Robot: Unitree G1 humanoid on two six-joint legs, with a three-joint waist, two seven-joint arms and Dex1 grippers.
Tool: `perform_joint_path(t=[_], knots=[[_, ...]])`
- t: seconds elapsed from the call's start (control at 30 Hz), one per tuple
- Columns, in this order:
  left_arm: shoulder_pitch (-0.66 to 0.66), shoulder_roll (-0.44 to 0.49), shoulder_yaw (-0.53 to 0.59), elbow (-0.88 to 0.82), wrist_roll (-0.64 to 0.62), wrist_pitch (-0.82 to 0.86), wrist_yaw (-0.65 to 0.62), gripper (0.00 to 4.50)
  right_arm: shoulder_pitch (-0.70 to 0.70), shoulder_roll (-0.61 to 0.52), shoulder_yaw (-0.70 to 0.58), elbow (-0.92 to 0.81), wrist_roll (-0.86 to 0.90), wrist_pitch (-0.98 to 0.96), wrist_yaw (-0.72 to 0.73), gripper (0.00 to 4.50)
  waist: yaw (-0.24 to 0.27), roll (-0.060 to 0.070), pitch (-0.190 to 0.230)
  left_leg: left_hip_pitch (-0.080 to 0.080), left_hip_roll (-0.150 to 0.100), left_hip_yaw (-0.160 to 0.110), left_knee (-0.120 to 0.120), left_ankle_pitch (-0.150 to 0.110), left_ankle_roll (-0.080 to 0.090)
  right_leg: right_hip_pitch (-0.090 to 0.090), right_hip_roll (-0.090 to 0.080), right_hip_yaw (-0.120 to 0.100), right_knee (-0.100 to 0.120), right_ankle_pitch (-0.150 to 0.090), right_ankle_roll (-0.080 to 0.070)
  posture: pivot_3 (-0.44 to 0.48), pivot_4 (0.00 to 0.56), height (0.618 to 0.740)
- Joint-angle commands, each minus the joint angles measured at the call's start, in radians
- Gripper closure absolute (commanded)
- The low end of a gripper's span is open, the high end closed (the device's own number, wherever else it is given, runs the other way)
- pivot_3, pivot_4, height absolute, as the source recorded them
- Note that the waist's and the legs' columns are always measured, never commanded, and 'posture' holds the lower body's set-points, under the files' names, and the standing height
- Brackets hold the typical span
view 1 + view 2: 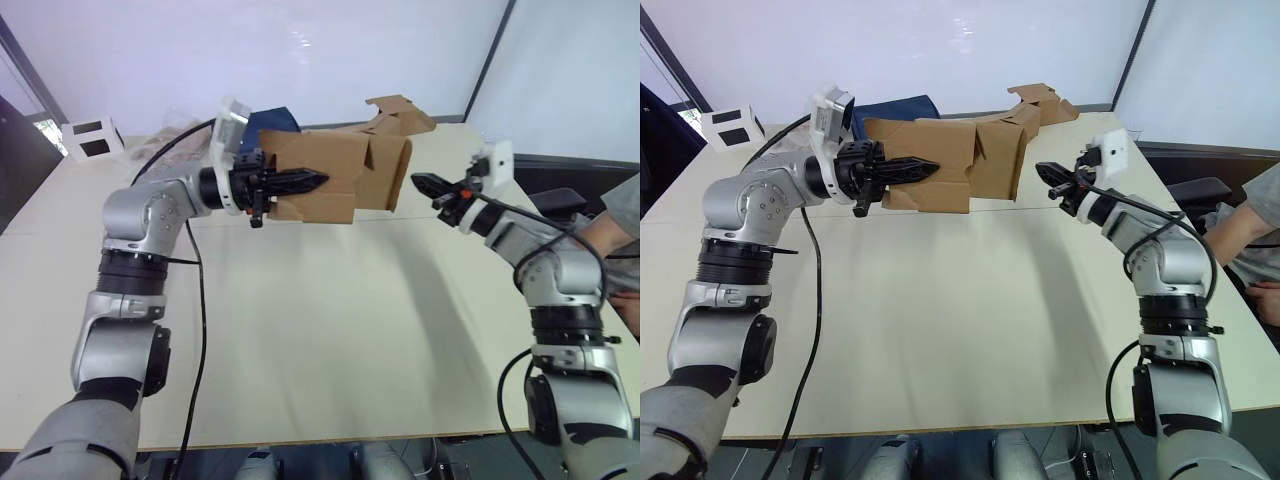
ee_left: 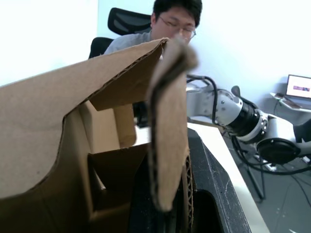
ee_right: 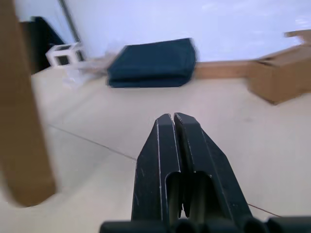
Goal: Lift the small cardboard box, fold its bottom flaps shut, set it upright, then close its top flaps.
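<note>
The small cardboard box (image 1: 335, 165) hangs in the air above the table's far side, lying on its side. My left gripper (image 1: 316, 181) is shut on one of its walls; in the left wrist view that cardboard wall (image 2: 167, 126) runs between the black fingers (image 2: 214, 194). Flaps (image 1: 398, 172) stand open at the end facing my right gripper; I cannot tell whether these are its bottom flaps or its top flaps. My right gripper (image 1: 418, 181) is shut and holds nothing. It hovers a short way to the right of the box without touching it, as the right wrist view (image 3: 173, 117) also shows.
Another brown cardboard box (image 1: 402, 112) sits at the table's far edge, and a dark blue folded pad (image 1: 895, 106) lies behind the held box. A white box with black squares (image 1: 88, 138) is far left. A person (image 2: 176, 22) sits at the right. The beige table (image 1: 320, 330) stretches in front.
</note>
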Motion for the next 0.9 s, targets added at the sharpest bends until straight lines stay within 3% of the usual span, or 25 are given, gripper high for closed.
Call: perform_joint_path(t=[0.03,0.17,0.57,0.73,0.9], knots=[[-0.029,0.007,0.037,0.001,-0.012,-0.020,0.006,4.50,-0.001,0.020,-0.065,-0.153,0.185,0.104,0.090,4.45,0.001,0.000,0.000,0.000,0.000,0.000,0.000,0.000,0.000,0.000,0.000,0.000,0.000,0.000,0.000,0.000,0.150,0.740],[-0.047,0.008,0.069,0.030,-0.032,-0.007,0.020,4.50,0.059,0.037,-0.123,-0.298,0.388,0.266,0.078,4.45,0.001,0.000,0.000,0.000,0.000,-0.001,0.000,0.000,0.000,0.000,0.000,-0.001,0.000,0.000,0.000,0.000,0.150,0.740],[-0.042,0.006,0.044,0.027,-0.024,0.009,-0.011,4.50,0.151,0.154,-0.175,-0.396,0.515,0.283,-0.073,4.45,0.000,0.000,0.000,0.000,0.000,-0.001,0.000,0.000,0.000,0.000,0.000,0.000,0.001,0.000,0.000,0.000,0.150,0.740],[-0.040,0.018,0.047,0.021,-0.029,0.018,-0.015,4.50,0.167,0.081,-0.253,-0.387,0.551,0.281,-0.078,4.45,0.003,0.000,0.000,0.000,0.000,-0.001,0.000,0.000,0.001,0.000,0.000,0.000,0.001,0.000,0.000,0.000,0.150,0.740],[-0.035,0.026,0.044,0.010,-0.033,0.030,-0.024,4.50,0.054,0.025,-0.370,-0.257,0.584,0.220,-0.143,4.45,-0.001,0.000,0.000,0.000,0.000,-0.001,0.000,-0.002,0.004,0.000,0.000,0.000,0.001,0.000,0.000,0.000,0.150,0.740]])
